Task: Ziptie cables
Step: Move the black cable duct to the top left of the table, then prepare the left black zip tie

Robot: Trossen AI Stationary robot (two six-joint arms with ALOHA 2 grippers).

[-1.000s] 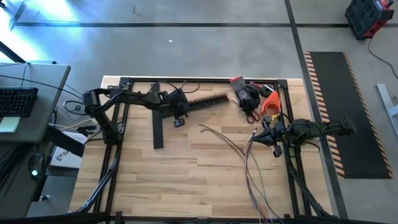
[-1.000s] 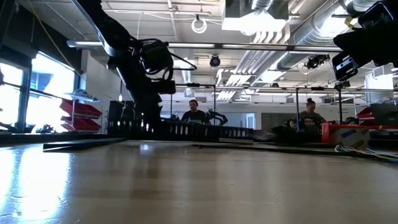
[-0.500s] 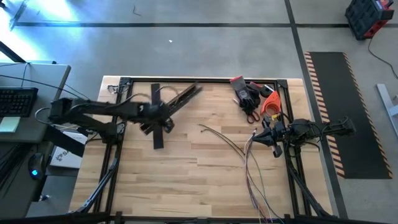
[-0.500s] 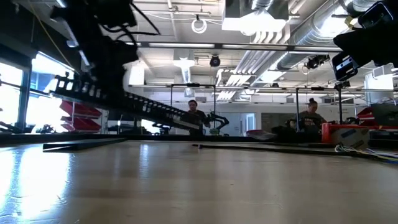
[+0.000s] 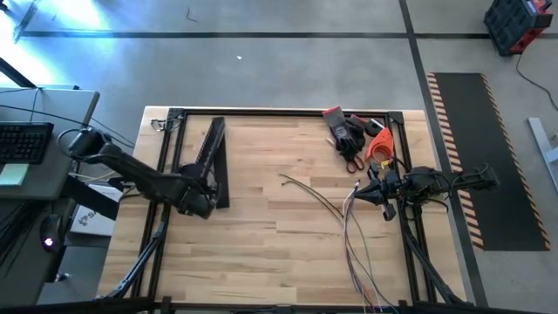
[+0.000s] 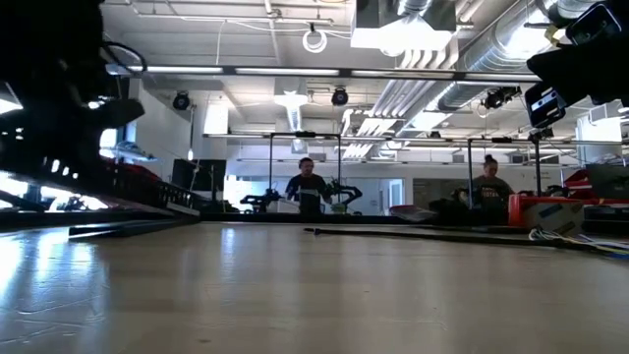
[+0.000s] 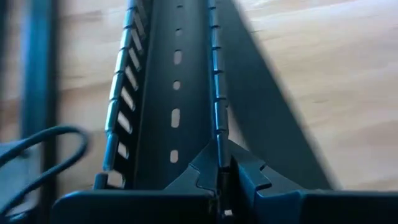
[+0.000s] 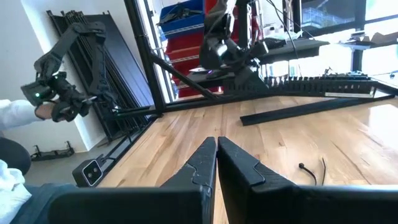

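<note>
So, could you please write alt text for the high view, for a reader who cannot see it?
Seen from above, the left claw is shut on a slotted black rail at the wooden table's left side. The shut right claw waits at the right edge beside loose thin cables.

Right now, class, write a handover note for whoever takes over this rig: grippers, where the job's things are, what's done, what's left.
Left gripper: shut on the slotted black rail, held lengthwise at the table's left side, beside the flat black strip.
Right gripper: shut, empty, waiting at the right edge.
Cables: loose and fanned out on the wood near the right gripper, trailing toward the front edge.
Done: rail picked up.
Left: gather the cables and ziptie them; nothing is tied yet.
</note>
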